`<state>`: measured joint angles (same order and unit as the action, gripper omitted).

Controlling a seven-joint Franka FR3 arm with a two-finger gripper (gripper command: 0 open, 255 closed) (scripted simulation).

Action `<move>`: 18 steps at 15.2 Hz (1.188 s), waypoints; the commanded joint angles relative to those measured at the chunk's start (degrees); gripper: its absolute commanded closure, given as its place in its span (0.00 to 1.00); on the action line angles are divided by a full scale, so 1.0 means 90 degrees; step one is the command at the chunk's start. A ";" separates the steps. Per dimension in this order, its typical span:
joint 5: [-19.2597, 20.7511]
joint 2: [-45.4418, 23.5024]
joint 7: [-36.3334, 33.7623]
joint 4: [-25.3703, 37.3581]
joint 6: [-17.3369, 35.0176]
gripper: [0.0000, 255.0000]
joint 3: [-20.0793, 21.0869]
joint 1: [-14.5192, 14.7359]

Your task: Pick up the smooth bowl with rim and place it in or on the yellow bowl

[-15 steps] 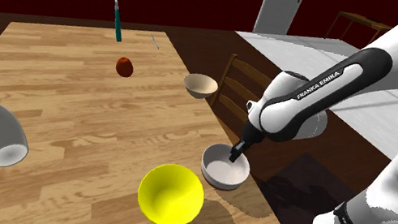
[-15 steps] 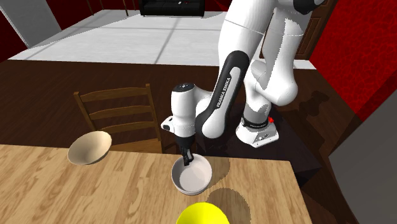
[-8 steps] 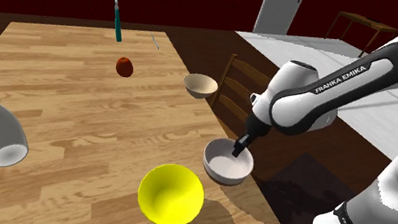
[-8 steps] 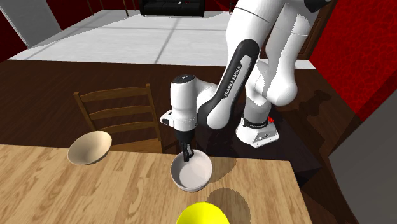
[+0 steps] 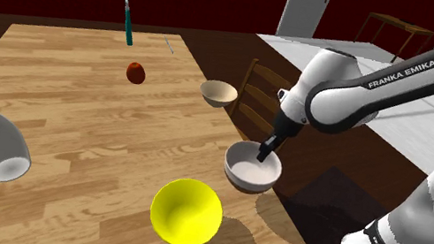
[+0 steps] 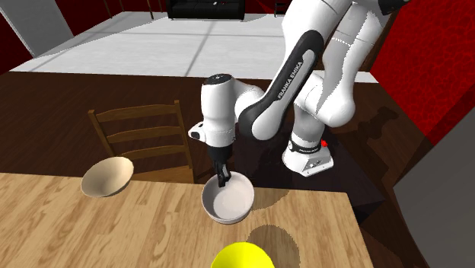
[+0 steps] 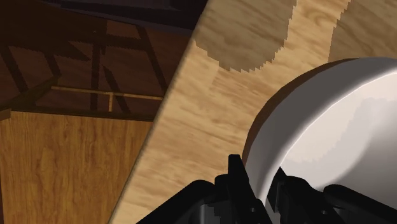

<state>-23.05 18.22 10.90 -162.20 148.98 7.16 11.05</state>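
Lifting has begun. In the shoulder view the white bowl (image 5: 248, 170) is seen higher than half a second ago. It has been raised just off the wooden table (image 5: 74, 112), by the table's right edge in this view, and its shadow is left on the wood below. Its far rim is pinched by the black gripper (image 5: 266, 154). The yellow bowl (image 5: 185, 213) sits untouched close by, nearer the camera and to the shoulder view's left.

In the second exterior view the white bowl (image 6: 227, 202) is again found a little higher than before. It is hung from the gripper (image 6: 222, 180) and tipped a bit.

In the wrist view the bowl's thin rim is clamped between the two fingers (image 7: 234, 170), which are nearly closed on it. The hold is judged to be firm. The pick-up looks done, and the carry over to the yellow bowl is what is left.
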 commanded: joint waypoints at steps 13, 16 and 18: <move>0.0486 0.1179 -0.0486 0.0449 -0.1609 1.00 0.0021 -0.0232; 0.0390 0.1076 -0.0846 0.0619 -0.1603 1.00 0.0292 -0.0069; 0.0307 0.0902 -0.1191 0.0792 -0.1529 1.00 0.0564 0.0078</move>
<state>-19.90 26.35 2.11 -155.76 135.49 10.89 10.99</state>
